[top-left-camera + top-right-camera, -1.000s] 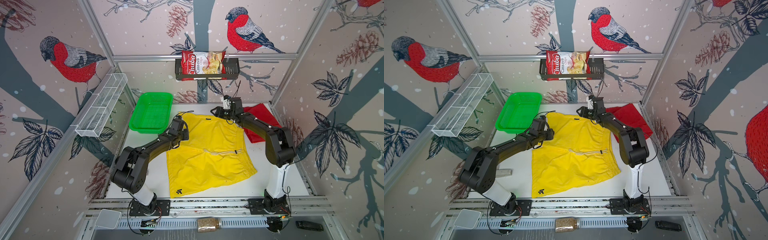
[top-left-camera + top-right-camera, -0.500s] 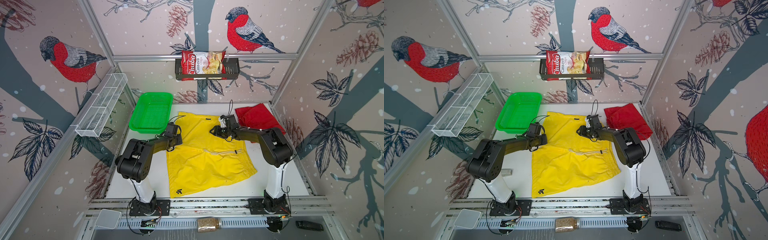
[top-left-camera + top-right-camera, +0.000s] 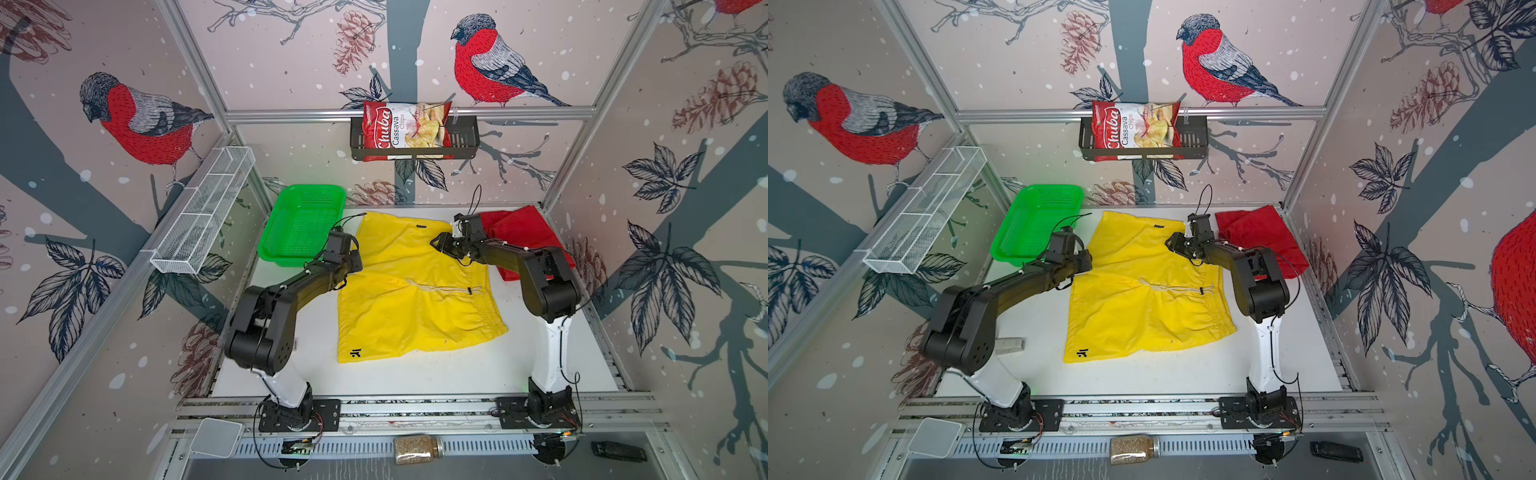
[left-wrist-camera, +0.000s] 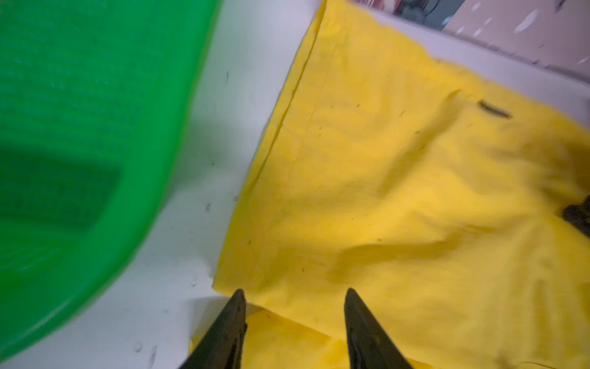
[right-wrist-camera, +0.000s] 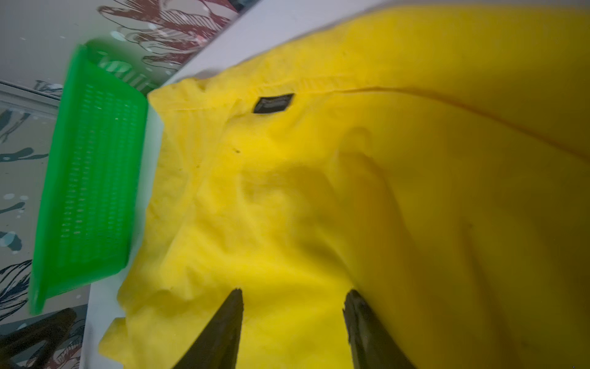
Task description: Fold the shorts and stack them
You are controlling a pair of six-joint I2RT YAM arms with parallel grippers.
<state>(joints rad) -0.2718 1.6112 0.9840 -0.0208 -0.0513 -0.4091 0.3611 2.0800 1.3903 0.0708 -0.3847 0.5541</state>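
The yellow shorts (image 3: 415,307) (image 3: 1142,316) lie spread flat mid-table, pale drawstring (image 3: 440,286) up and black logo (image 3: 354,354) at the near left corner. The red shorts (image 3: 528,232) (image 3: 1258,232) lie folded at the back right, partly behind my right arm. My left gripper (image 3: 355,251) (image 4: 294,297) is open over the yellow shorts' (image 4: 399,191) left edge, where one layer overlaps another. Over the far leg of the yellow shorts (image 5: 319,191), my right gripper (image 3: 434,243) (image 5: 293,297) is open with only loose cloth between its fingers.
A green mesh basket (image 3: 270,253) (image 3: 1000,249) (image 4: 79,127) (image 5: 92,191) stands at the back left, close beside my left wrist. A white wire shelf (image 3: 203,216) hangs on the left wall, and a chip bag (image 3: 405,131) sits in a black rack on the back wall.
My right gripper has drawn back from the far edge of the yellow shorts to above their far leg. My left arm pulled back, then returned to the left edge.
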